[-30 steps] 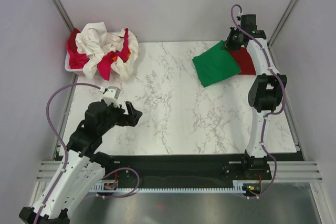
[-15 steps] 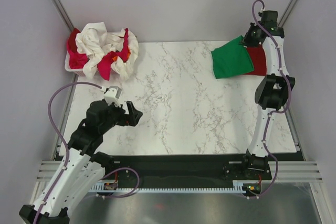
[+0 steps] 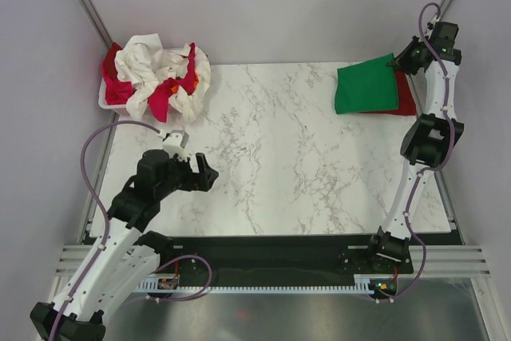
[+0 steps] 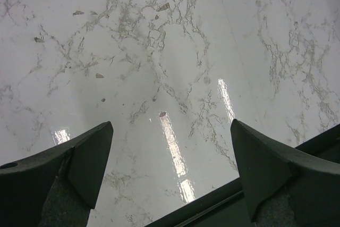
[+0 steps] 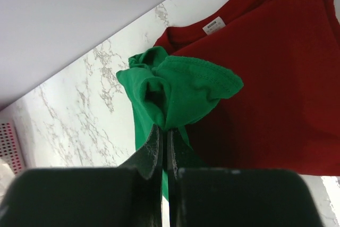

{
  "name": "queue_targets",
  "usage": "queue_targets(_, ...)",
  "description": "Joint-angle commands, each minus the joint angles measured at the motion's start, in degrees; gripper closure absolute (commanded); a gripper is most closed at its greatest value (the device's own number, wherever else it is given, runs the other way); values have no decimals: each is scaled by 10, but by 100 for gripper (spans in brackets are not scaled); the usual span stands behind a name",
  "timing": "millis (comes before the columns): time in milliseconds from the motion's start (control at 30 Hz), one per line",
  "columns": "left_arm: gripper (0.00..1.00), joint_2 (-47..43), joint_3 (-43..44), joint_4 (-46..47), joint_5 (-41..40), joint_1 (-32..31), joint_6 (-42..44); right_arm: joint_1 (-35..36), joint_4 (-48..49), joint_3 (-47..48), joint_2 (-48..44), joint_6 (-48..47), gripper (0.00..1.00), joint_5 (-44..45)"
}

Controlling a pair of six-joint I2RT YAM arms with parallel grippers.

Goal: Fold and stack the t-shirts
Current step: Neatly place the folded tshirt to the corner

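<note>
My right gripper (image 3: 397,61), clenched on a bunched edge of the green t-shirt (image 3: 365,88), had dragged it rightward over the dark red t-shirt (image 3: 404,101) at the far right corner of the table (image 3: 271,165). A second before, the green one lay nearer the middle, barely overlapping the red. I judged that stack nearly formed. My left gripper (image 3: 206,175) hung spread wide and empty at near left, unmoved. The crumpled shirts (image 3: 148,61) waited in the basket (image 3: 104,100), far left.

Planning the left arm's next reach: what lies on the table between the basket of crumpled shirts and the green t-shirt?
Nothing: the top view shows only bare marble table between the basket and the green t-shirt.
</note>
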Motion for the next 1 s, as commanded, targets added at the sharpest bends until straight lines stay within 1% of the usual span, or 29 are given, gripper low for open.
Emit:
queue_targets(0,0,6,8,9,8,1,0,-17,56,46,0,38,100,-50)
queue_targets(167,0,14,11,8,8,1,2,-18,96,37,-19,74,100,-105)
queue_targets(200,0,15,11,8,7,1,1,-14,104,30,-19,79,100,-127)
queue_targets(300,0,11,11,7,3,1,0,2,134,33,-19,100,100,-154)
queue_targets(467,0,10,11,5,2,1,0,6,151,41,-24,117,100,-148)
queue_targets(667,0,12,13,4,1,1,0,-16,167,41,-41,135,100,-165)
queue_targets(833,0,14,14,2,-4,1,-1,-55,184,36,-34,162,100,-178)
queue_targets(933,0,15,15,2,-5,1,-2,-83,179,9,-17,156,99,-192)
queue_targets(967,0,15,14,1,-5,1,-2,-89,173,-10,-11,150,96,-193)
